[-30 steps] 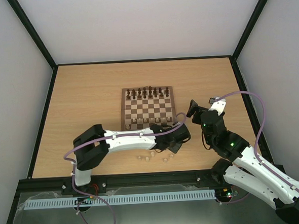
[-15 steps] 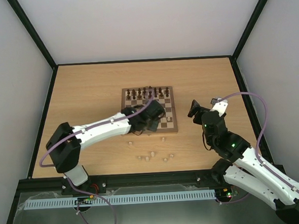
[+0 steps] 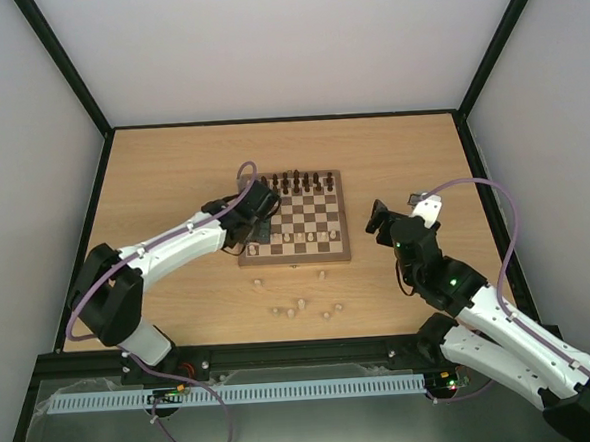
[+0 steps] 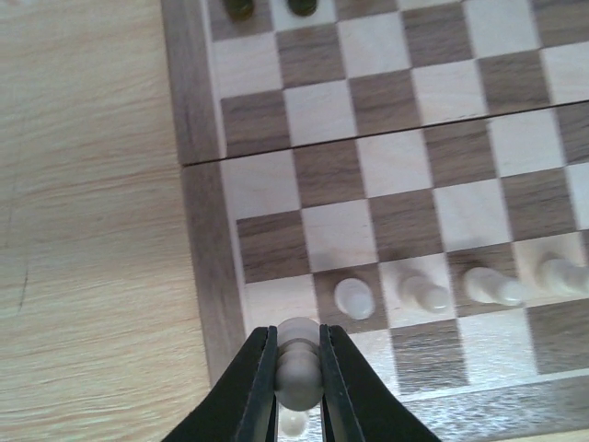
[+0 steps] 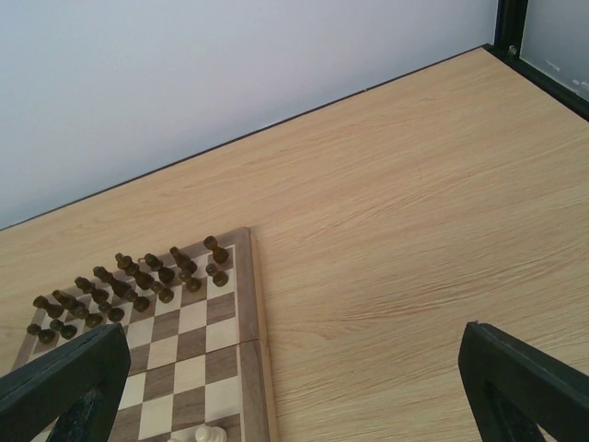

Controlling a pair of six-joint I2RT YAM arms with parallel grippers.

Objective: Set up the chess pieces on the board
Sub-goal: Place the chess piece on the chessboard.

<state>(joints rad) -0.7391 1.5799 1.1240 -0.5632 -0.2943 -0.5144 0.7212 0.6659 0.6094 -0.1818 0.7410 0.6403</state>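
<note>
Left claw [image 4: 296, 343]: narrow, pinching a pale chess piece [image 4: 297, 379] at the near left corner of the chessboard [image 4: 198, 230].
Right claw [image 5: 290, 368]: spread wide with nothing between its fingers, hanging right of the chessboard.
Pale row [image 4: 423, 293]: pieces standing on the second near rank, just right of the held one.
Loose pale pieces [image 3: 300, 306]: scattered on the surface [image 3: 172, 178], near of the chessboard.
Dark pieces [image 3: 298, 183]: lined along the far ranks.
</note>
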